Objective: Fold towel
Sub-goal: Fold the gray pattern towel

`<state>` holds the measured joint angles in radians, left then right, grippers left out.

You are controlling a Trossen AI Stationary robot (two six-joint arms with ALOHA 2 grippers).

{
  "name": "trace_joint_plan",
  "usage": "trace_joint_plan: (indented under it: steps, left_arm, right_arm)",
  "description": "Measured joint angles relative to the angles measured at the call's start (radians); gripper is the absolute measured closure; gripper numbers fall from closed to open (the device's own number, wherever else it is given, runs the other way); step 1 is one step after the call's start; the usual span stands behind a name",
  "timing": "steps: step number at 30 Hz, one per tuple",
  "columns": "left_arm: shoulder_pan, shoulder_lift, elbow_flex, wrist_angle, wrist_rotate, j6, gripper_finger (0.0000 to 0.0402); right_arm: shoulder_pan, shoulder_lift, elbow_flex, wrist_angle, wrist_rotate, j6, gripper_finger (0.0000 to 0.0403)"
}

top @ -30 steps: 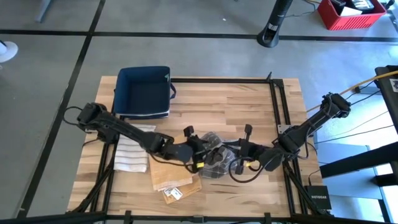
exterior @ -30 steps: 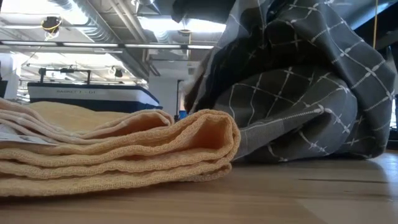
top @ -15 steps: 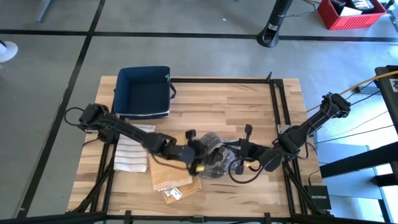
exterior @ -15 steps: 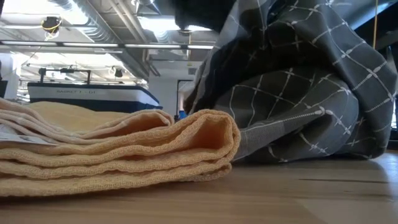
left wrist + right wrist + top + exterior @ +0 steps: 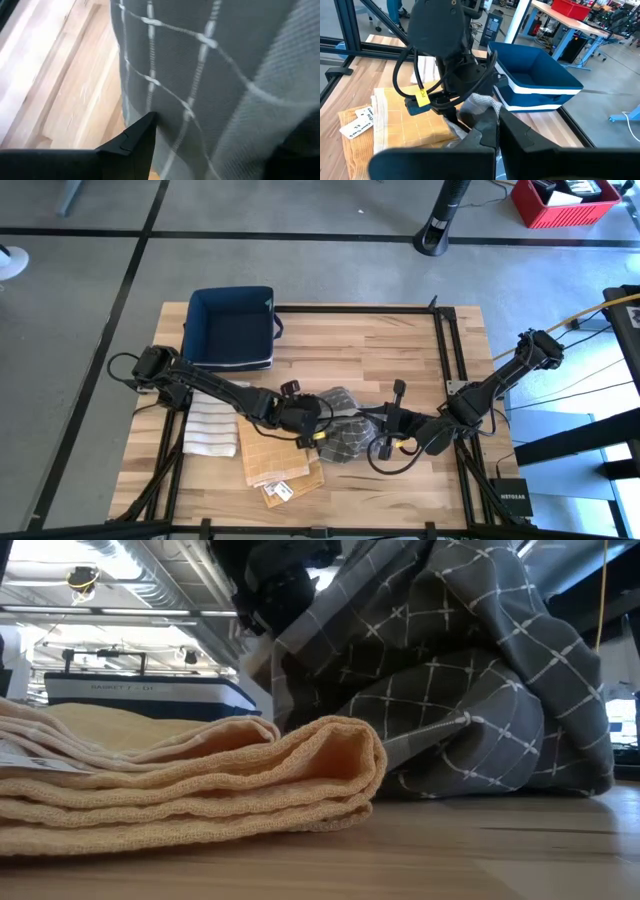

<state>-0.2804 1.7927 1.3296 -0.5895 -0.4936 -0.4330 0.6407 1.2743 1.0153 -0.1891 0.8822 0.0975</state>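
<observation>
A striped towel (image 5: 212,427) and two folded yellow towels (image 5: 272,457) lie aside at the desk's (image 5: 370,345) left; mid-desk, the left end effector (image 5: 318,422) is partly open at the bunched grey checked towel (image 5: 345,435), while the right end effector (image 5: 388,442), pressed together, anchors the far side.

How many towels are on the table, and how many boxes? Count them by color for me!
Grey checked towel: 1
Yellow towels: 2
White striped towel: 1
Blue bin: 1
Total: 5 things, 4 towels and 1 bin.
</observation>
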Motion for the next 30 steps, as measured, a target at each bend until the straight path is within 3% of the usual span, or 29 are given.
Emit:
trace_joint_plan:
  steps: [6,13,19,22,26,30]
  left_arm:
    - [-0.006,0.000,0.000,-0.009,-0.001,0.052,0.0257]
    - [-0.023,-0.008,0.004,-0.152,0.005,0.063,0.0387]
    - [-0.071,-0.011,0.078,-0.165,0.105,0.105,0.0396]
    - [-0.097,-0.011,0.121,-0.161,0.125,0.120,0.0397]
    - [-0.118,-0.011,0.144,-0.160,0.125,0.134,0.0398]
    - [-0.117,-0.011,0.145,-0.161,0.125,0.125,0.0396]
  right_arm:
    - [-0.014,0.000,0.000,0.007,0.000,-0.005,0.0393]
    - [-0.013,0.000,0.000,0.003,-0.020,-0.004,0.0393]
    - [-0.021,0.010,0.002,-0.018,-0.061,0.083,0.0390]
    - [-0.021,0.011,0.002,-0.162,-0.071,0.189,0.0367]
    - [-0.019,0.013,0.002,-0.473,-0.092,0.478,0.0308]
    - [-0.019,0.020,0.000,-0.702,-0.283,0.728,0.0258]
